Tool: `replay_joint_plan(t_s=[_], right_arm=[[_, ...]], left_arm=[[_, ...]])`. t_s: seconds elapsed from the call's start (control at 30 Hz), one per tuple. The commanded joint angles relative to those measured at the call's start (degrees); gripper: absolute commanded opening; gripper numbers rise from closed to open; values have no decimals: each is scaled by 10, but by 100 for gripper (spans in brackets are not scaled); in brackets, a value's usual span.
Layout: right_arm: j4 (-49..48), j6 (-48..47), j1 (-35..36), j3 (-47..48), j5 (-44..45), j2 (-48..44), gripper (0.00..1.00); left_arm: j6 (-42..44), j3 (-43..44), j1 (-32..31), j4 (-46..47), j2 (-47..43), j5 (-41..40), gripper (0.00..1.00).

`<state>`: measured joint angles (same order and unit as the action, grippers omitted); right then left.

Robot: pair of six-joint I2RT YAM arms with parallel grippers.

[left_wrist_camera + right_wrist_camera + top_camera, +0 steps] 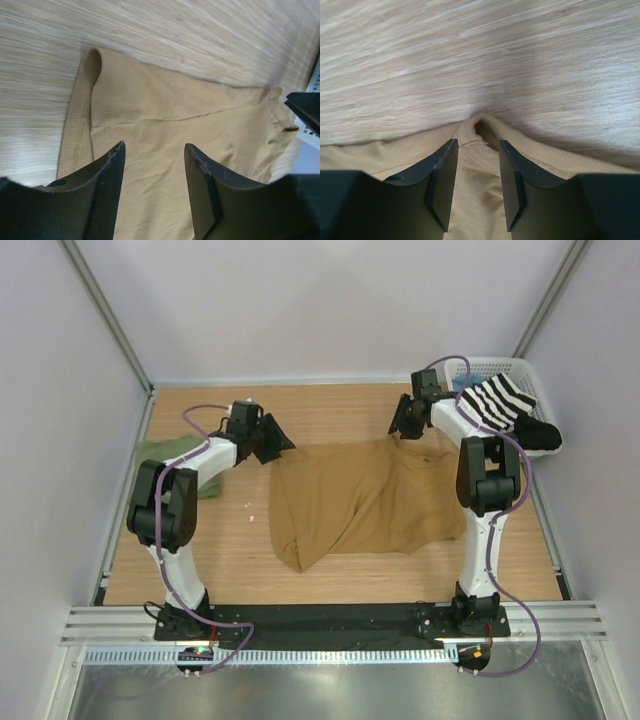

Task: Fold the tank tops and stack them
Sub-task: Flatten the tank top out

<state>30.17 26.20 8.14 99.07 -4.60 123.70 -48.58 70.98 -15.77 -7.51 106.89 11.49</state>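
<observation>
While the tan tank top lies spread on the surface, with the olive tank top off its left side, the left tool and right tool hang open over its far corners. Either could close short and miss the hem.

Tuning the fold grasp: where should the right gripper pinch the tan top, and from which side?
I'd pinch the raised hem fold at the far edge of the tan tank top, coming straight down from above. It stands up off the table as a small ridge, and the right gripper has open jaws either side of it.
</observation>
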Motion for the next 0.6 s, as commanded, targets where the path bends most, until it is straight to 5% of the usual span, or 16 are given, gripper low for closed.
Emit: replay_joint_plan(t_s=[0.0, 0.17, 0.47, 0.57], right_arm=[[-6, -16, -1, 23, 3, 7, 45], [-17, -16, 4, 21, -14, 23, 41], [-25, -16, 5, 23, -33, 30, 3], [-34, -15, 5, 11, -40, 18, 1]], left_arm=[[26, 20, -2, -8, 1, 19, 54], [36, 23, -2, -17, 1, 2, 56], [57, 38, -4, -43, 10, -29, 55], [76, 49, -9, -67, 15, -49, 54]])
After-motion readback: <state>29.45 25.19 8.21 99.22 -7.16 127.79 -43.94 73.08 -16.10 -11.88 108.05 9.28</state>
